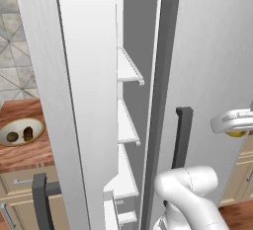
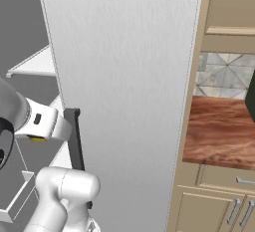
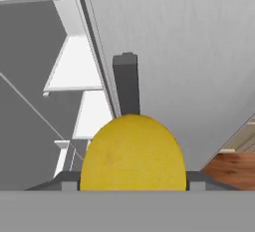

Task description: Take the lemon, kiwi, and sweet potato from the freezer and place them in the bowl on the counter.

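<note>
White rounded arm [image 1: 190, 194], white joints

Lemon [image 3: 133, 154]: yellow, round, clamped in my gripper [image 3: 133, 183]. Freezer [image 1: 99, 100]: door open, shelves white. Bowl [image 1: 21, 131]: on surface [image 1: 24, 155], two dark lumps inside.

Lemon [image 3: 133, 152] hides tool [image 3: 133, 185] fingertips; bowl [image 1: 20, 132] contents too small to identify.

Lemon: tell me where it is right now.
The lemon sits between the gripper fingers, low in the hand view, before the freezer door's dark handle.
</note>
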